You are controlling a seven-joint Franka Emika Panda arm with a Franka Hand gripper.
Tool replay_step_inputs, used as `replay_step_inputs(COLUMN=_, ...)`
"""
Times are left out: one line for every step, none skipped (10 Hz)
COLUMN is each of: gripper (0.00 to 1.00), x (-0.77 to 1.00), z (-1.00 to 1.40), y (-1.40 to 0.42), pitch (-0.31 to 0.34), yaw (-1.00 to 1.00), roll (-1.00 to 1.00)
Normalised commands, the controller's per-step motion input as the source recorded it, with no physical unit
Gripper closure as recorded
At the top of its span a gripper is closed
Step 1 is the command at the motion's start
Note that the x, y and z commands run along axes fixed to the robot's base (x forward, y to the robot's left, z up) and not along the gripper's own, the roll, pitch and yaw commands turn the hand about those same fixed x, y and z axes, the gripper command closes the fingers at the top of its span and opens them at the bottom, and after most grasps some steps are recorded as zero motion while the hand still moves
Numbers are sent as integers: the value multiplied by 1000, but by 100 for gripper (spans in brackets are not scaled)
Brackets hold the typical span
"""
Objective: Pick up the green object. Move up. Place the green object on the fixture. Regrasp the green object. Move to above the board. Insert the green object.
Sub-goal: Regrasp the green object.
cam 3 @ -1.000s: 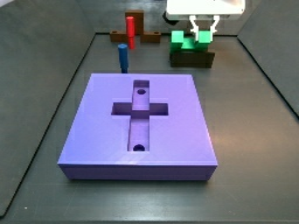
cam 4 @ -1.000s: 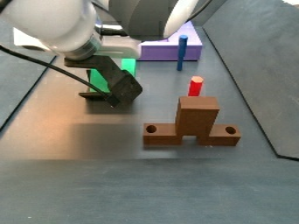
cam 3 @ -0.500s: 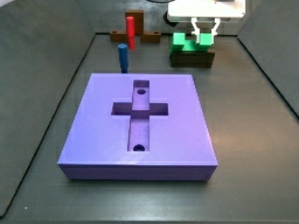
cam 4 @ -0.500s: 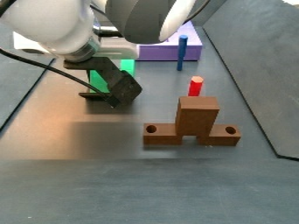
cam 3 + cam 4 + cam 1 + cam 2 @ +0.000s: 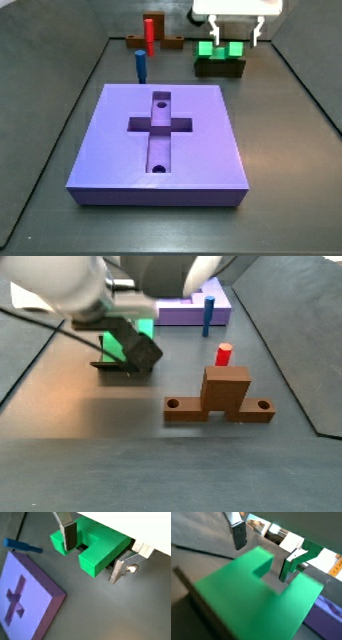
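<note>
A thin blue peg (image 5: 139, 64) stands upright on the dark grey desk (image 5: 287, 150). Near it, a short red peg (image 5: 225, 354) rises from a stepped brown wooden base (image 5: 223, 396) with two round holes.

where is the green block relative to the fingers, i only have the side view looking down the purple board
Observer: In a wrist view the gripper straddles the green object, one finger against a prong.
Operator: other finger touching?
Observer: The other finger stands just off the block's side, a thin gap showing.
Operator: block seated?
Observer: In a side view it leans tilted in the fixture, not flat.
</note>
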Motion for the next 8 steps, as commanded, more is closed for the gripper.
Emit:
replay_step_inputs(gripper=0, x=-11, z=457, y=-49, pitch=0, yaw=294, roll=389)
replay_step_inputs(gripper=0, x=-31, z=374, y=-94, pitch=0, yaw=266, roll=560)
replay_step_inputs(gripper=0, x=-74, z=160, y=-129, pitch=0, yaw=240, roll=509)
replay_step_inputs(gripper=0, x=0, z=83, y=-234, pitch=0, yaw=254, roll=729)
replay_step_inputs(gripper=0, x=26, z=131, y=-266, pitch=246, yaw=197, roll=1000)
replay_step_inputs(gripper=0, x=11, z=46, y=-197, pitch=357, yaw=154, roll=1000)
replay_step_inputs(gripper=0, x=0, z=89, y=-180, pitch=389, yaw=146, roll=1000)
replay_step_inputs(gripper=0, x=0, z=163, y=-251, pitch=431, yaw=114, roll=1000)
